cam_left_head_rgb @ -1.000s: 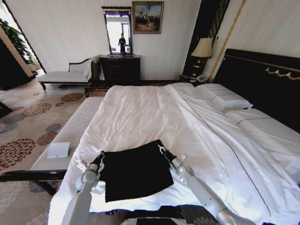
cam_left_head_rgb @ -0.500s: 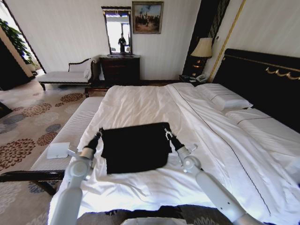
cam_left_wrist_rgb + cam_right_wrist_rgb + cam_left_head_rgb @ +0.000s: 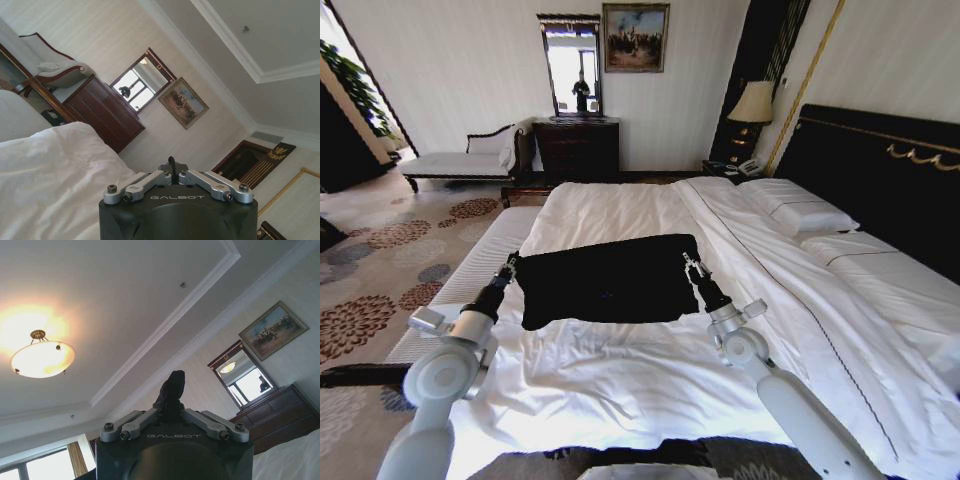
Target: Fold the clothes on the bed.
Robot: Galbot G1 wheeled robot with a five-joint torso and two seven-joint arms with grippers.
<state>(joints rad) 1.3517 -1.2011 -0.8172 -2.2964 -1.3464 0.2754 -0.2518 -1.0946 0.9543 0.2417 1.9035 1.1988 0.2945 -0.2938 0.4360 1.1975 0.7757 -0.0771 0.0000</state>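
The black soft-fabric T-shirt (image 3: 608,280) is held up above the large white-sheeted bed (image 3: 620,380), stretched flat between the two grippers over the middle of the rumpled duvet. The left gripper (image 3: 510,264) is clenched on the shirt's left upper corner, and the right gripper (image 3: 689,264) is clenched on its right upper corner, so the garment spans the gap between them with its lower edge hanging just over the sheets. No lettering can be made out on the side facing the head camera. In the right wrist view a pinch of black cloth (image 3: 171,389) sticks up from between the closed fingers of the right gripper (image 3: 172,412); in the left wrist view a thin dark sliver of fabric (image 3: 171,165) rises from the closed left gripper (image 3: 172,176). Both arms reach forward from the near edge of the bed, the shirt lying beyond their wrists, toward the dark wooden dresser (image 3: 577,148) at the far wall
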